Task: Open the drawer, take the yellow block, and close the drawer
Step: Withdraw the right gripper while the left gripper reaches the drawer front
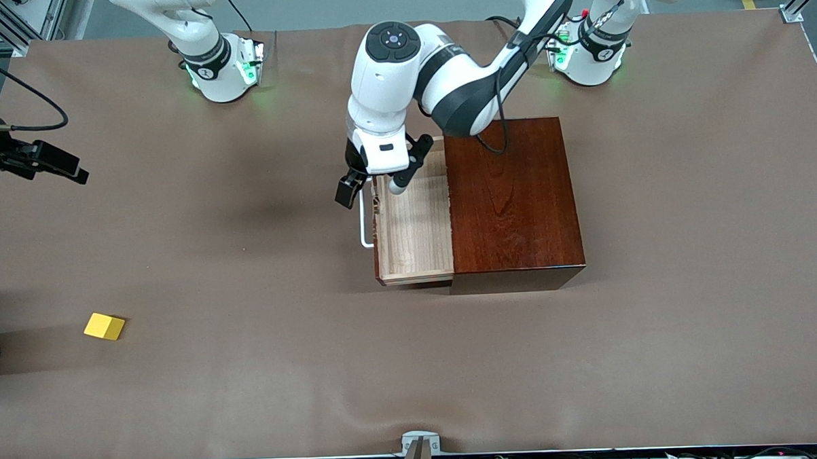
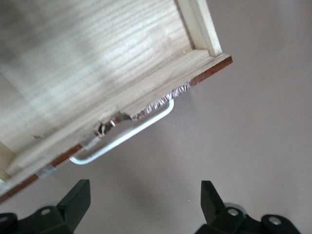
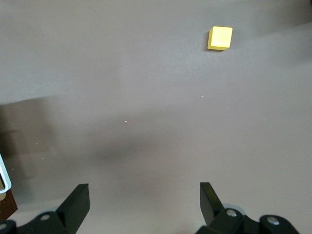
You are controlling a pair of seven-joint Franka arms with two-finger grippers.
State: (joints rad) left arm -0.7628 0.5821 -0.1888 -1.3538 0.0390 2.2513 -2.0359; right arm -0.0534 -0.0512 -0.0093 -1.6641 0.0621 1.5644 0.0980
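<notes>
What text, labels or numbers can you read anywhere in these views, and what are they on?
None can be read for certain.
Right arm base collar: a small white mark, too small to read.
Left arm base collar: a similar small mark, also too small to read.
The drawer, its wooden box, the yellow block and the table cover carry no lettering.

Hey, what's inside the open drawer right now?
The drawer shows only bare pale wood in its pulled-out part. The stretch still inside the wooden box is covered. The left gripper hangs open over the handle; the yellow block lies on the table.
</notes>
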